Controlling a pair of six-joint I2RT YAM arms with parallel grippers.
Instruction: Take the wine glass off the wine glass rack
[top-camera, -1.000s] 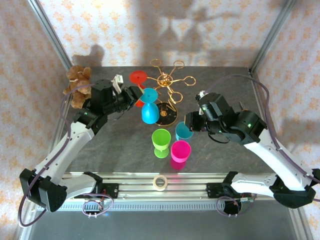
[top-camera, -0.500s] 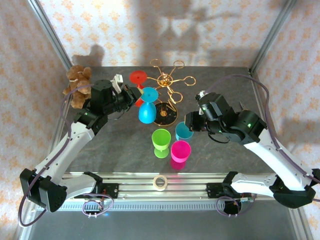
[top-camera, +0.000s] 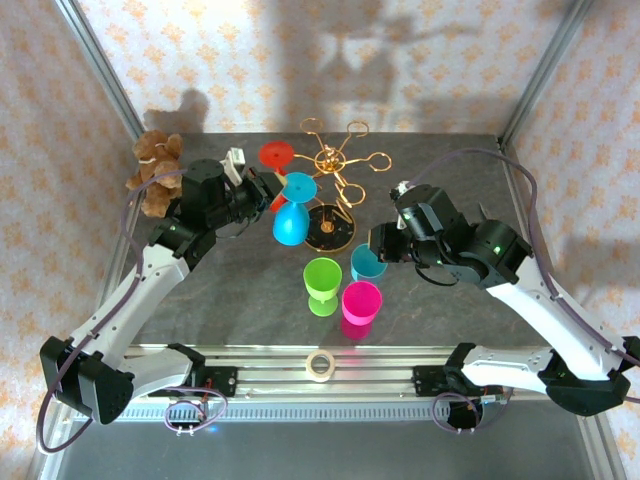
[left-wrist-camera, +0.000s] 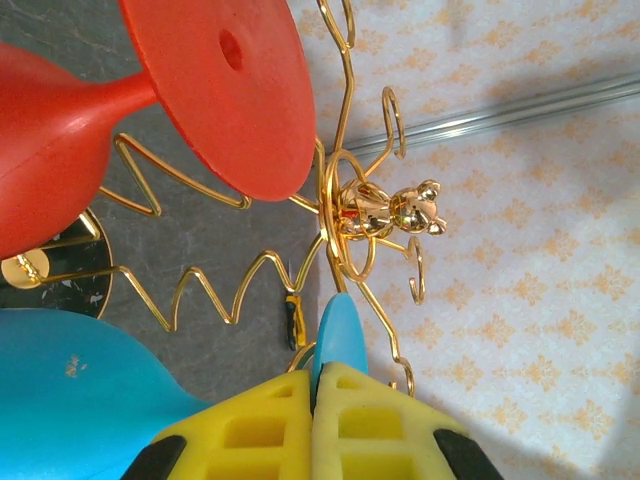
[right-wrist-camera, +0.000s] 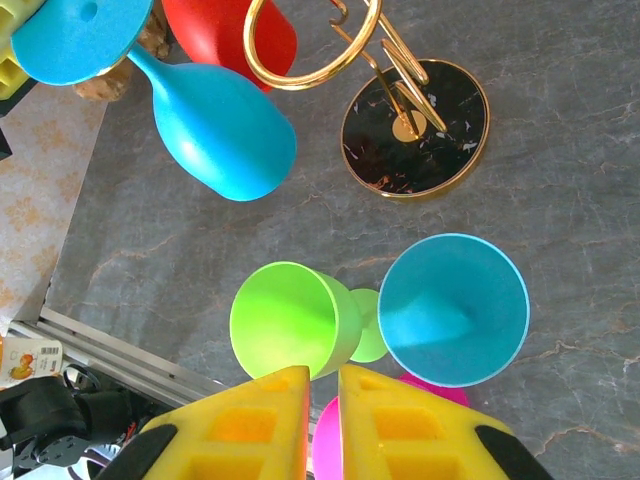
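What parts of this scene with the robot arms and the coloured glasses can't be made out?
- Left wrist view: the blue plastic wine glass runs off the bottom-left edge, and the left gripper covers part of its foot.
- Right wrist view: the pink plastic goblet is mostly hidden by the turquoise plastic goblet and the right gripper.
- Top view: too small to tell whether the blue glass's foot sits in the gold wire rack or is free.

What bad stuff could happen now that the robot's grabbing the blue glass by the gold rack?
1. The left fingers pinch only the foot's thin rim on the blue wine glass, so it might slip and drop.
2. That foot is close to the wires of the wine glass rack; a snag could tug the rack over.
3. The red wine glass hangs right beside and could get knocked loose.
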